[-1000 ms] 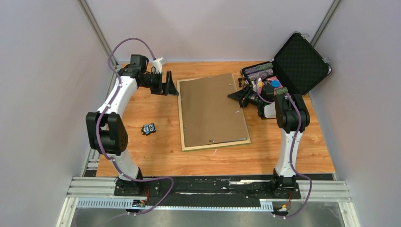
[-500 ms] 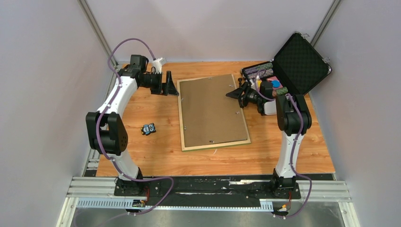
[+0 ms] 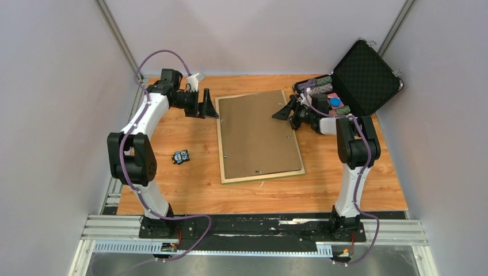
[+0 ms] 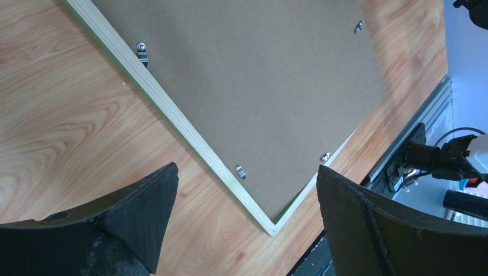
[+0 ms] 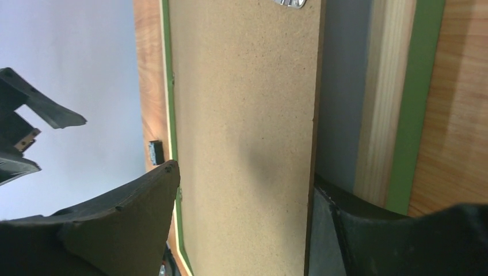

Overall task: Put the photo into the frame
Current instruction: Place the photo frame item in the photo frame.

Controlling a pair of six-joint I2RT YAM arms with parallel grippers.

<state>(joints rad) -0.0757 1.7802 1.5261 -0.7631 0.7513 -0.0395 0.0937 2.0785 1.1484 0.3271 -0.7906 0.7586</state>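
Note:
The frame (image 3: pixel 220 144) lies face down mid-table, its pale wood back up and a green edge showing (image 5: pixel 426 86). A plain brown backing board (image 3: pixel 259 135) fills it. The photo is hidden. My left gripper (image 3: pixel 208 107) hangs open by the frame's far left corner, and its view looks down on that corner with nothing between the jaws (image 4: pixel 246 168). My right gripper (image 3: pixel 283 112) is open at the frame's right side near the far corner. There its jaws (image 5: pixel 243 171) straddle the board's raised edge (image 5: pixel 247 86), one finger below it.
An open black case (image 3: pixel 368 75) with small coloured items stands at the far right, just behind the right arm. A small black-and-blue object (image 3: pixel 181 156) lies on the wood left of the frame. Metal turn clips (image 4: pixel 240 171) sit along the frame's back.
The right gripper has opened wider and turned a little at the frame's right edge. The left gripper has barely moved. The frame has stayed put.

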